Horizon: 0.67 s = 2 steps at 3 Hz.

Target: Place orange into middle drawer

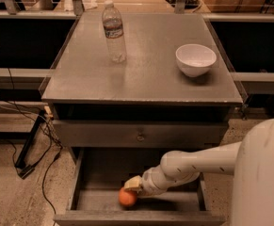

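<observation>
Below the grey surface [141,74], the orange [127,197] rests in the open drawer [99,201], touching the claw [133,184] at its lower left; whether it's gripped, I cannot tell.

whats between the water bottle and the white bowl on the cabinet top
Only bare grey top lies between the water bottle and the white bowl, as the camera view shows. The hand is down in the open middle drawer, at the orange.
</observation>
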Motion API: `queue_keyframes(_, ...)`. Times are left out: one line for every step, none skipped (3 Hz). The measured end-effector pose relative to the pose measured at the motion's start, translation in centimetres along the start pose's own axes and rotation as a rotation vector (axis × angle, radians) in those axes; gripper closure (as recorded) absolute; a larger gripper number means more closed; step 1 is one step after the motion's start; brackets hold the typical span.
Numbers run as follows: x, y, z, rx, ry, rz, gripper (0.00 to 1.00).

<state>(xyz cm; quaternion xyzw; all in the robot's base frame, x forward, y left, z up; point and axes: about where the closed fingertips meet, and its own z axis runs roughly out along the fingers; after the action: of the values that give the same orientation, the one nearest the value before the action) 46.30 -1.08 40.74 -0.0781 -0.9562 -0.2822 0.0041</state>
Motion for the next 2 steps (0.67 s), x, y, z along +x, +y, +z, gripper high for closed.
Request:
queue_keyframes(0.2, -0.81, 1.17, 0.018, 0.021, 0.019, 1.0)
queue_keyframes(0.26, -1.66, 1.74, 0.032, 0.036, 0.029, 1.0)
